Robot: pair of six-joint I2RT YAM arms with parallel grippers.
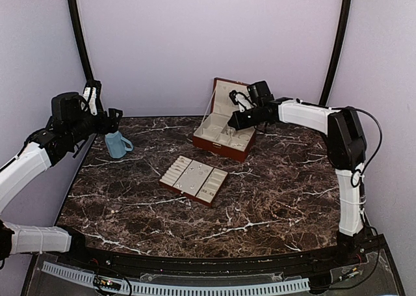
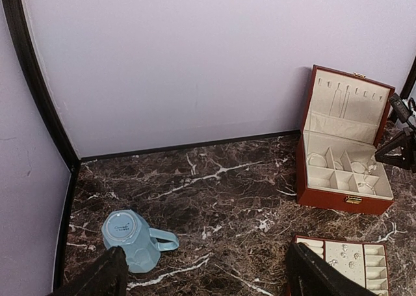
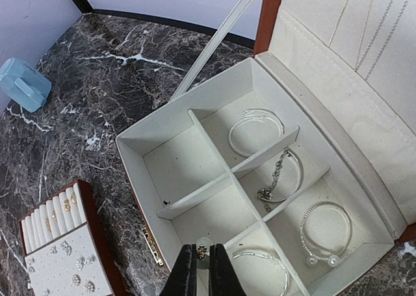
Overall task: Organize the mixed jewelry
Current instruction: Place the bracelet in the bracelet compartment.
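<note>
Mixed jewelry (image 3: 79,263) was seen mostly sorted. Studs and rings were seated in the compartment tray (image 3: 99,234) at centre of the counter (image 1: 273,198). Four bracelets (image 3: 255,129) were laid one per compartment in the open hinged box (image 3: 188,104), just beyond the tray. Right gripper (image 3: 202,250) was positioned over the box's near edge, apparently clenched on a small pale piece (image 3: 203,244); its type could not be made out. Left gripper (image 2: 205,263) was spread wide with nothing held, raised at far left above the blue cup (image 2: 130,239). Two box compartments looked bare. Judged late-stage: the held piece was yet to be placed. Whether loose pieces were left elsewhere could not be told.
</note>
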